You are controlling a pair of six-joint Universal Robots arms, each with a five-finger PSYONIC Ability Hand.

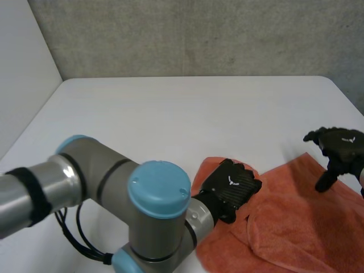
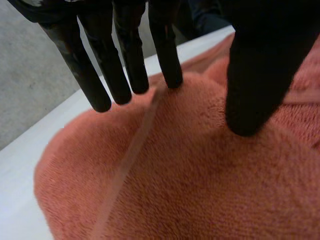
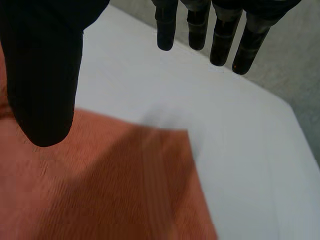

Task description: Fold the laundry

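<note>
Towel (image 1: 296, 227) on table (image 1: 170, 125) under left hand (image 1: 230, 185)

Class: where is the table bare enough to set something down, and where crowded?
Bare: the table's far half, between the wall and the orange towel. Crowded: near edge, with left arm, left hand and right hand.

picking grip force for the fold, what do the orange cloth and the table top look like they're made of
Orange cloth: looks like terry towelling, soft and matte; a fuzzy looped pile shows in the left wrist view. Table: a smooth, white, hard top with a dull sheen, perhaps laminate or painted board; the look leaves the exact material open.
</note>
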